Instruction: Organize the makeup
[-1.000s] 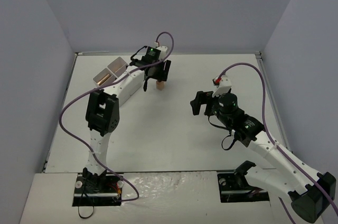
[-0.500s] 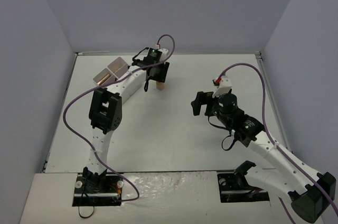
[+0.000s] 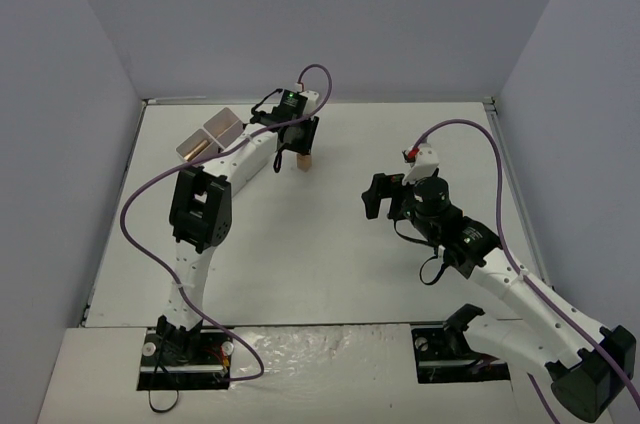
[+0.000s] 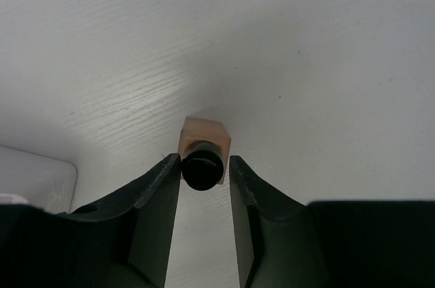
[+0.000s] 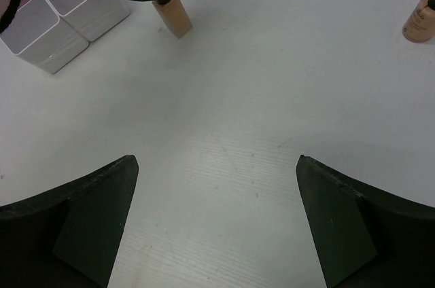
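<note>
1. The move turns on the tan, dark-capped bottle and the left hand. The bottle stands upright on the table, its long axis vertical. The hand comes at it from above, so the wrist view looks almost straight down on the cap.
2. The cap sits squarely between the two fingers, one on either side. The left hand is narrow: one finger looks to be against the cap and the other seems a sliver off. I cannot tell whether the pinch is firm yet.
3. The bottle is on the far side of the table, just beside the white box on its right. I judge that any carry to a compartment would be short and leftward.
4. The left arm is plainly nearer. The right hand hangs with its fingers spread wide and holds nothing, well apart from this bottle. A second tan bottle stands at the right edge of its view.
5. Against the earlier frame, the left wrist and elbow have edged slightly rightward to settle over the bottle. The bottle is on the same spot and the right arm has not moved.
</note>
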